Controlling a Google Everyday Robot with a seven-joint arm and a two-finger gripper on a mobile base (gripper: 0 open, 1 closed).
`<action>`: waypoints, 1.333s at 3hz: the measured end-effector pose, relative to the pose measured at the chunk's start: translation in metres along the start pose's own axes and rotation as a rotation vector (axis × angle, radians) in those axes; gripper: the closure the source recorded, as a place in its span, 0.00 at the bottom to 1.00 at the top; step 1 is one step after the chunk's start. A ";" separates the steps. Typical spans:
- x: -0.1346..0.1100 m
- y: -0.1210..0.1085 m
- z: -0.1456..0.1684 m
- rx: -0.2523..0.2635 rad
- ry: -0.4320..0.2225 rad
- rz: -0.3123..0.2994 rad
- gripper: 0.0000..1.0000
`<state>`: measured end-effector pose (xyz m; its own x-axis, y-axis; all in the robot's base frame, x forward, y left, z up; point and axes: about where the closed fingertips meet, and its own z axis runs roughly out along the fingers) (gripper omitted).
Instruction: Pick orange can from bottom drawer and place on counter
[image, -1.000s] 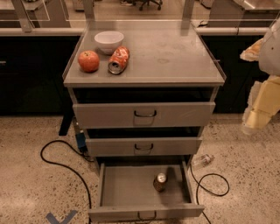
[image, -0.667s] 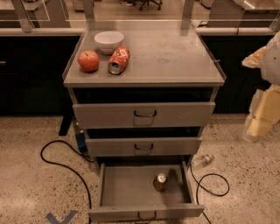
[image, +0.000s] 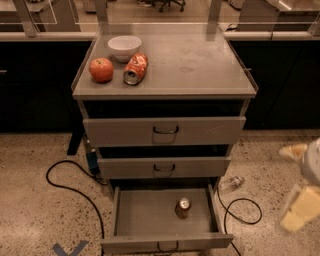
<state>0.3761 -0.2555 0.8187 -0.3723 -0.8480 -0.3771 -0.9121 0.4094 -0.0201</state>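
Light falls from above, soft and even, onto the counter (image: 200, 65). Its back edge carries a pale sheen, and the front left corner lies a shade duller. Under its front edge a black band of shadow sits over the top drawer (image: 165, 131). The bottom drawer (image: 150, 212) is dim inside, with one glint on the lid of the orange can (image: 183, 208). My gripper (image: 302, 182), low and well off the counter's right edge, shows as a pale smeared shape, perhaps from motion. The counter's side edges splay towards the front.
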 end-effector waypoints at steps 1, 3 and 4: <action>0.076 0.045 0.088 -0.144 -0.063 0.144 0.00; 0.136 0.103 0.206 -0.345 -0.196 0.276 0.00; 0.136 0.103 0.206 -0.345 -0.196 0.276 0.00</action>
<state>0.2669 -0.2590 0.5749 -0.5998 -0.6303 -0.4929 -0.7995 0.4466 0.4017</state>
